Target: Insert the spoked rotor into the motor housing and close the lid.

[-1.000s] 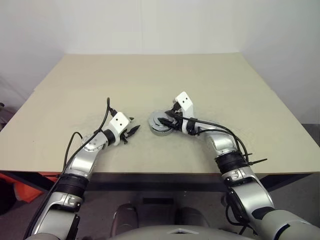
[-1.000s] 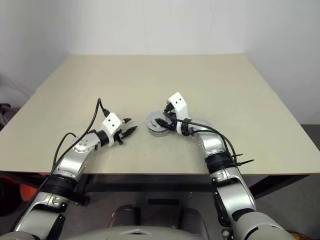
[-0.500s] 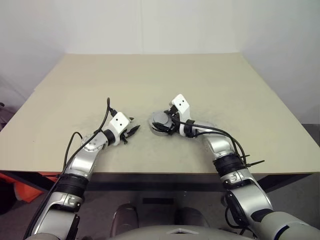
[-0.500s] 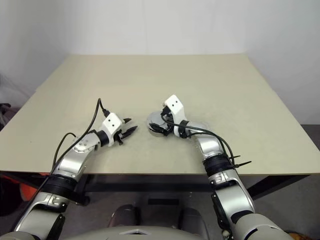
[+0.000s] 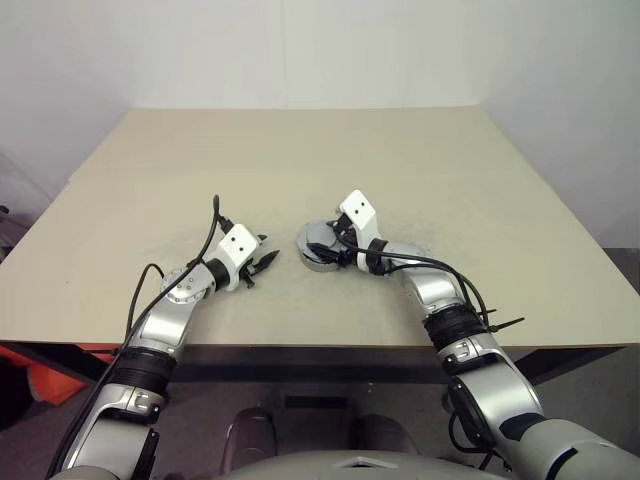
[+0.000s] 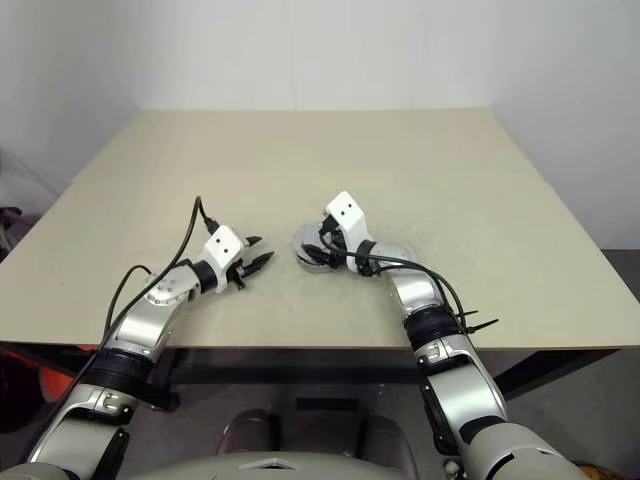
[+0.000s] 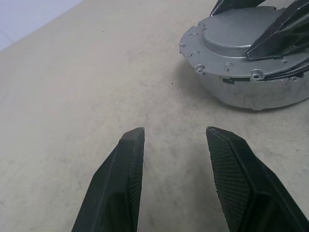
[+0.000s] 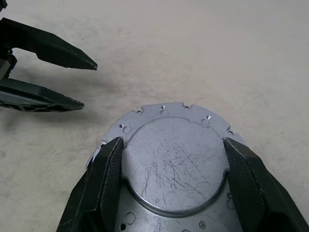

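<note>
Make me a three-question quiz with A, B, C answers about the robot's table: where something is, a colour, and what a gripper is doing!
1. Where is the lid?
A. on the housing
B. at the table edge
C. in the left gripper

2. What colour is the lid?
A. orange
B. grey
C. blue

3. How is the left gripper?
A. shut on the lid
B. open, empty
C. shut on a spoon

Answers: 1 A, it caps the housing, between the right gripper's fingers. 2 B, matte grey metal. 3 B, its fingers stand apart over bare table.

lid [image 8: 174, 164]: 1 | motor housing [image 7: 256, 94]: 1 | left gripper [image 7: 175, 181]: 1 | right gripper [image 8: 175, 193]: 1 | table [image 5: 300, 160]: 1
</note>
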Controlling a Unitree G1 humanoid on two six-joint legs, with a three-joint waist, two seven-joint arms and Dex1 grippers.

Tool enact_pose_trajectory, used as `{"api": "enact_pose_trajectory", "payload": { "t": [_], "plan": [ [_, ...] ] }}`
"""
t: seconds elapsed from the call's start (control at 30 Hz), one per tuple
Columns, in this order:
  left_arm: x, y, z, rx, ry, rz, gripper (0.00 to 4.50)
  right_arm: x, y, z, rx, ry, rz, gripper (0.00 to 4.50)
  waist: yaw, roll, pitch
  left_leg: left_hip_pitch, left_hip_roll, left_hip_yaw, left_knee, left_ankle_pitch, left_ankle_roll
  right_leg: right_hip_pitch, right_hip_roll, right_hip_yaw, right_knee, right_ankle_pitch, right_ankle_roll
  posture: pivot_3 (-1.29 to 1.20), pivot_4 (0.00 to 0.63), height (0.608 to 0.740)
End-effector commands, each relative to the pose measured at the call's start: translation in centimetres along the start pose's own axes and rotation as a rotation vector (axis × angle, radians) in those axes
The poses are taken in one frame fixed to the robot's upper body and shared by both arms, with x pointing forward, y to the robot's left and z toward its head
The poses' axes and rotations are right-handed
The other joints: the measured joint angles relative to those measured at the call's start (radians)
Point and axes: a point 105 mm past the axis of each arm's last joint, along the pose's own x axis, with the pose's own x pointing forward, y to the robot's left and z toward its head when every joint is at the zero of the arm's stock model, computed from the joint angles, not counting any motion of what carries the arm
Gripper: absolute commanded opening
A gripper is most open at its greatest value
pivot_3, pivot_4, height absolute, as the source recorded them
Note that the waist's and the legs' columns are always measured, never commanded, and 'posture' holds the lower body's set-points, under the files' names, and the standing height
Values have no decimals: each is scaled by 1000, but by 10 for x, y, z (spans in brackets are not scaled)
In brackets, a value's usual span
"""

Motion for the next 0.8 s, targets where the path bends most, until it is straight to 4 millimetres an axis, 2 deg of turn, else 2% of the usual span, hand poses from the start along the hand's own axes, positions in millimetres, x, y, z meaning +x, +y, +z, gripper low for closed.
{"api": "enact_pose_trajectory", "payload": {
  "t": [0.03, 0.13, 0.27, 0.37, 0.67, 0.8],
  "plan": [
    [-2, 10, 14, 36, -42, 31, 2138, 0, -3, 5, -19, -4, -6, 3114, 0, 0, 0, 0, 0, 0, 0, 0, 0, 0, 0, 0, 0, 0, 0, 0, 0, 740],
    [-2, 10, 14, 36, -43, 30, 2138, -3, -4, 11, 17, -26, 3, 3114, 0, 0, 0, 0, 0, 0, 0, 0, 0, 0, 0, 0, 0, 0, 0, 0, 0, 740],
    [-1, 9, 13, 33, -41, 27, 2138, -14, -7, 30, 66, -82, 46, 3114, 1, 0, 0, 0, 0, 0, 0, 0, 0, 0, 0, 0, 0, 0, 0, 0, 0, 740],
    [-1, 8, 12, 32, -40, 24, 2138, -19, -5, 32, 51, -71, 73, 3114, 2, 0, 0, -1, 0, 0, 0, 0, 0, 0, 0, 0, -1, 0, 0, 0, 0, 740],
    [0, 8, 13, 34, -41, 22, 2138, -21, 4, 13, -38, 12, 108, 3114, 2, 0, 0, -1, 0, 0, 0, 0, 0, 0, 0, 0, -1, 0, 0, 0, 0, 740],
    [-1, 8, 13, 34, -39, 22, 2138, -19, 2, 7, -40, 31, 89, 3114, 1, 0, 0, -1, 0, 0, 0, 0, 0, 0, 0, 0, -1, 0, 0, 0, 0, 740]
  ]
}}
